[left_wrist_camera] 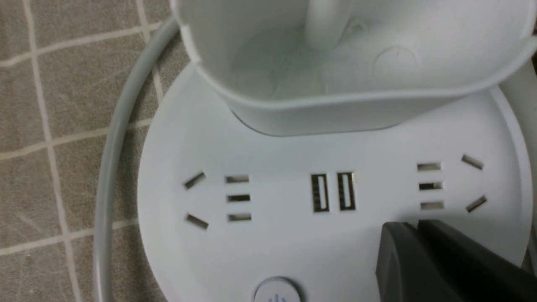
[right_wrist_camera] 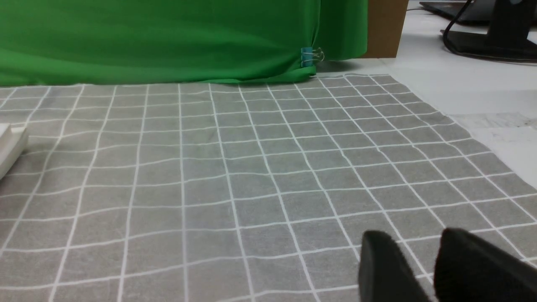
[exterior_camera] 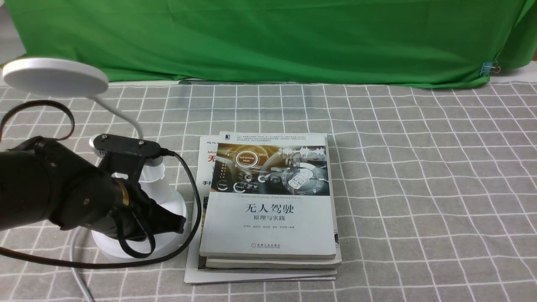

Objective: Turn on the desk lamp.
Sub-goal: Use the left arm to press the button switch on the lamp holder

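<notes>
1. Front view: the desk lamp [exterior_camera: 179,205] stands on the worktop [exterior_camera: 419,188], left of the books [exterior_camera: 268,209].
2. Left wrist view: left pincer [left_wrist_camera: 413,224], tips together, over the base; apparent step: button approach. Next: align with the power button [left_wrist_camera: 277,291], press down.
3. Right wrist view: right pincer [right_wrist_camera: 413,235], tips apart.

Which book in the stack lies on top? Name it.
The paperback with the dashboard photo and "Theories and Practices of Self-Driving Vehicle" on its cover. Its whole front shows; the books beneath show only along their edges.
</notes>
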Motion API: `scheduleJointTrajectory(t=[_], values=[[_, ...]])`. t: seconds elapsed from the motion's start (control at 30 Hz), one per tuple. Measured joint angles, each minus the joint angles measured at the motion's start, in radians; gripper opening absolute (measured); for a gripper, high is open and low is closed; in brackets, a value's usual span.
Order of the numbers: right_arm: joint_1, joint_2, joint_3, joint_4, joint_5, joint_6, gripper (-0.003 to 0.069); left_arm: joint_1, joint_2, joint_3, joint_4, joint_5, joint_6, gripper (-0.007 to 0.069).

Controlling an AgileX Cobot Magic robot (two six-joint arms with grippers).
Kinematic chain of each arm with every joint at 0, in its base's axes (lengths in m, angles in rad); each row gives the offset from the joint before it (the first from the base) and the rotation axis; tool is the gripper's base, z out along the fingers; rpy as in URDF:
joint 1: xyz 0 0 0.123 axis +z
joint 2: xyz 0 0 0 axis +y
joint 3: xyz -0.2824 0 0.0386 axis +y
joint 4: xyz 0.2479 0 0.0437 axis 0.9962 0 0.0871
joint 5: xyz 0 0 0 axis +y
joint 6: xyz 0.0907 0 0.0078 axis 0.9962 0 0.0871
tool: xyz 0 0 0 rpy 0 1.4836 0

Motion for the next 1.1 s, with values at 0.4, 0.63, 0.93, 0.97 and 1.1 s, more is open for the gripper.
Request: scheduleJointTrajectory(t=[0.4, 0.63, 0.93, 0.97, 1.1], values=[[0.000, 0.000, 0.000, 0.000, 0.000, 0.000, 0.0245, 0.000, -0.042, 0.001, -0.011, 0.045, 0.001, 0.0019], [0.000, 0.000, 0.000, 0.000, 0.000, 0.000, 0.0245, 0.000, -0.043, 0.000, -0.048, 0.058, 0.008, 0.0019], [0.000, 0.000, 0.000, 0.000, 0.000, 0.000, 0.0245, 0.000, -0.039, 0.000, -0.048, 0.051, 0.013, 0.0019], [0.000, 0.000, 0.000, 0.000, 0.000, 0.000, 0.0245, 0.000, -0.035, 0.000, -0.048, 0.051, 0.013, 0.0019], [0.000, 0.000, 0.000, 0.000, 0.000, 0.000, 0.0245, 0.000, -0.020, 0.000, -0.058, 0.051, 0.013, 0.0019]])
